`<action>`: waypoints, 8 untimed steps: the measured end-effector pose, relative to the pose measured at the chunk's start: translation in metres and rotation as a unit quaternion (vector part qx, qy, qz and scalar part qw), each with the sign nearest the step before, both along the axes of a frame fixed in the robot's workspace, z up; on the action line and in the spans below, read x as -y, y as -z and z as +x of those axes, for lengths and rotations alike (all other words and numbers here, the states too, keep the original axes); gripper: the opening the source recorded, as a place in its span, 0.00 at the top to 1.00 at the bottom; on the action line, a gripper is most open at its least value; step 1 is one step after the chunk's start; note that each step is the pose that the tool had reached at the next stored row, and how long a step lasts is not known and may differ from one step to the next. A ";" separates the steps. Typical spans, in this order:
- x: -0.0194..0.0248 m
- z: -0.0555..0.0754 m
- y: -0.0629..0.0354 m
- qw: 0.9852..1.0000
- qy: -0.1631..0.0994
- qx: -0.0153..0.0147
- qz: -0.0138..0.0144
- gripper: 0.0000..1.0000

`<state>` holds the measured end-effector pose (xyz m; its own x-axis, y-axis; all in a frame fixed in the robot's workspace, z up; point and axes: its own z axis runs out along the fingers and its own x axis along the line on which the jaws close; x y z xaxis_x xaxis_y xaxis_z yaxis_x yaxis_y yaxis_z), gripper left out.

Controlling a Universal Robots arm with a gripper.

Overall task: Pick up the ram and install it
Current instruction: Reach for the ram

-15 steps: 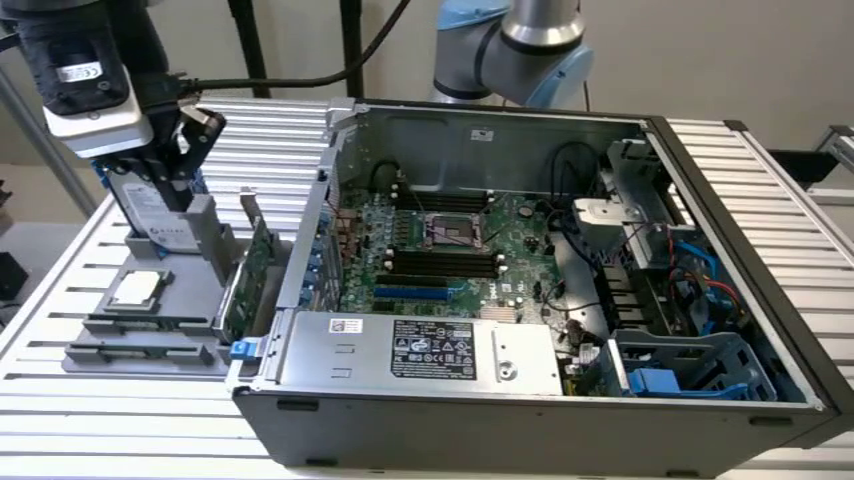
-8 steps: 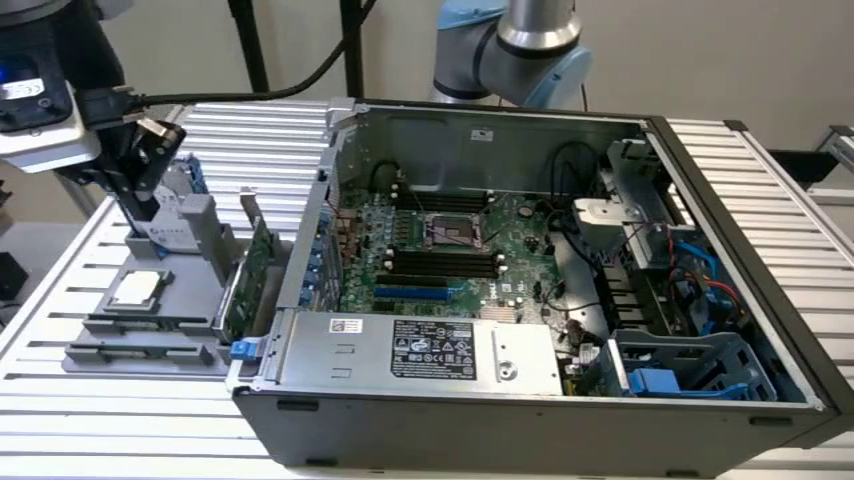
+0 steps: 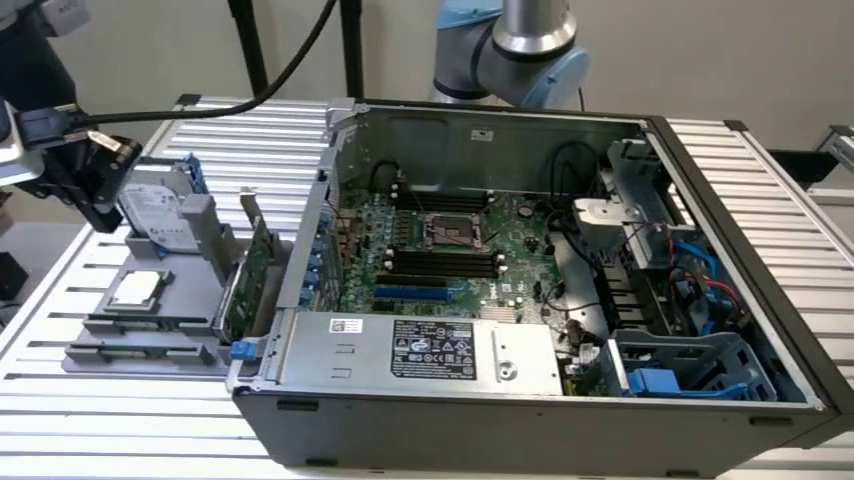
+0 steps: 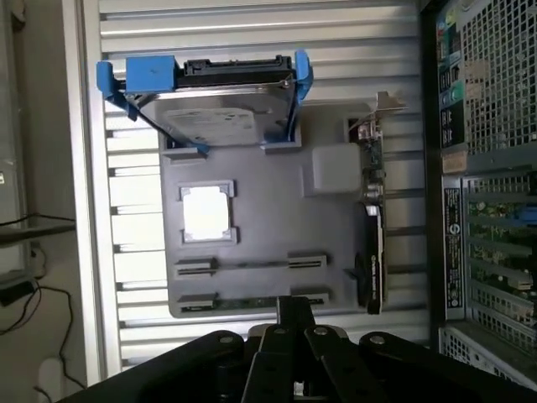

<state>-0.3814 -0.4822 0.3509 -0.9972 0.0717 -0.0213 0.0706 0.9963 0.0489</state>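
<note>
Overhead, the Universal Robots arm's gripper (image 4: 294, 312) hangs above the grey parts tray (image 4: 268, 227), its fingers pressed together and holding nothing. The ram (image 4: 247, 302), a thin green stick seen edge-on, sits in the tray's end row, on the far side of the processor chip (image 4: 205, 210) from the hard drive (image 4: 210, 117) in its blue caddy. Its long axis lies at right angles to the upright expansion card (image 4: 373, 214) and appears roughly parallel to the black memory slots (image 3: 438, 264) inside the open computer case (image 3: 534, 420) beside the tray. The white sticker on the power supply (image 3: 427, 350) carries print too small to read.
</note>
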 end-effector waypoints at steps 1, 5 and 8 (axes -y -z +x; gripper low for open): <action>0.0004 -0.003 0.0014 1.000 0.000 0.000 0.000 1.00; 0.0008 -0.004 0.0048 1.000 0.000 -0.002 -0.003 1.00; 0.0008 -0.004 0.0050 1.000 0.000 -0.003 -0.004 1.00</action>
